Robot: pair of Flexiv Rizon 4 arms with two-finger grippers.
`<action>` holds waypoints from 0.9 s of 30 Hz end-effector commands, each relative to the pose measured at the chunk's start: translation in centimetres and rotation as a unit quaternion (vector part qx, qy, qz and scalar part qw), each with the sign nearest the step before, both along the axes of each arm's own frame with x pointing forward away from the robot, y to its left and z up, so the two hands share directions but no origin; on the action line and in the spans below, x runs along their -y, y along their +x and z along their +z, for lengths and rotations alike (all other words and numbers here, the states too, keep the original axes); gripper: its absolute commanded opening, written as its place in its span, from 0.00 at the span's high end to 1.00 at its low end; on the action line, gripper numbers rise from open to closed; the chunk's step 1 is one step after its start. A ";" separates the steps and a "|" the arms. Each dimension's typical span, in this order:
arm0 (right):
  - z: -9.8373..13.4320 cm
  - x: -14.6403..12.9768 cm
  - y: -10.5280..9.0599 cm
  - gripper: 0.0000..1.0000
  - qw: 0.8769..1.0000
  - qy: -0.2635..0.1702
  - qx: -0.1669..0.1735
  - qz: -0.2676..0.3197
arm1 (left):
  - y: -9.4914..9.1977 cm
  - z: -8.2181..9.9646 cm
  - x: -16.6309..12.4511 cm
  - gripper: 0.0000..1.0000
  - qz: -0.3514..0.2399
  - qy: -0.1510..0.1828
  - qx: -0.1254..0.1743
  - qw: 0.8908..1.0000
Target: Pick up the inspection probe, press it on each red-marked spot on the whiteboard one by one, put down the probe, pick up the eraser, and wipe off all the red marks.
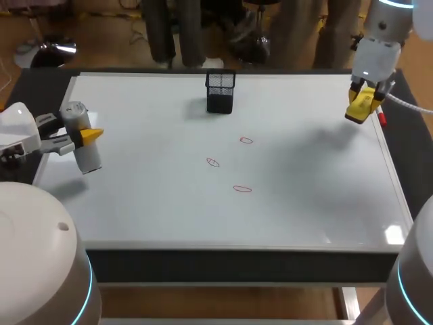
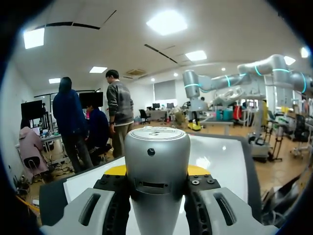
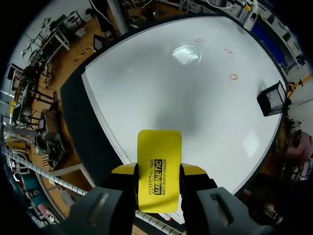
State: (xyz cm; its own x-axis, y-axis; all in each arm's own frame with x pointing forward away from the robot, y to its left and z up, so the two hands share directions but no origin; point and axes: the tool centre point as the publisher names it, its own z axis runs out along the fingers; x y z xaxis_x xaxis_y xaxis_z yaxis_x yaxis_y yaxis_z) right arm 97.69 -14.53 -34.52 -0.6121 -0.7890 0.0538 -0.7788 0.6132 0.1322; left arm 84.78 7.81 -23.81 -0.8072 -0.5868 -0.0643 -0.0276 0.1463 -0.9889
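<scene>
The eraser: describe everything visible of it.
The eraser is a flat, bright yellow block with rounded corners, plastic by the look, with black print on its face. The right gripper clamps it from both sides, with its free end sticking out ahead. It hangs above the whiteboard near the far right corner, touching nothing else.

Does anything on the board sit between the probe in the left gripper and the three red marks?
Nothing visible does. Only bare whiteboard lies between the probe, held in the left gripper, and the red marks. The black mesh holder stands farther back, off that path.
</scene>
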 end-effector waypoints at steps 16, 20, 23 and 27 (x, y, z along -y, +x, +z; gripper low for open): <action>1.0 -13.1 -6.9 1.00 0.988 -0.008 0.003 0.154 | 0.0 0.0 0.0 1.00 0.001 0.000 0.001 1.000; 1.2 -16.3 -8.1 1.00 0.982 0.002 0.003 0.188 | 0.0 0.0 0.0 1.00 0.001 0.000 0.001 1.000; 1.3 -18.7 -9.2 1.00 0.977 0.001 0.003 0.211 | 0.0 0.0 0.0 1.00 0.001 0.000 0.001 1.000; 1.4 -21.8 -10.6 1.00 0.971 0.004 -0.001 0.240 | 0.0 0.0 0.0 1.00 0.001 0.000 0.001 1.000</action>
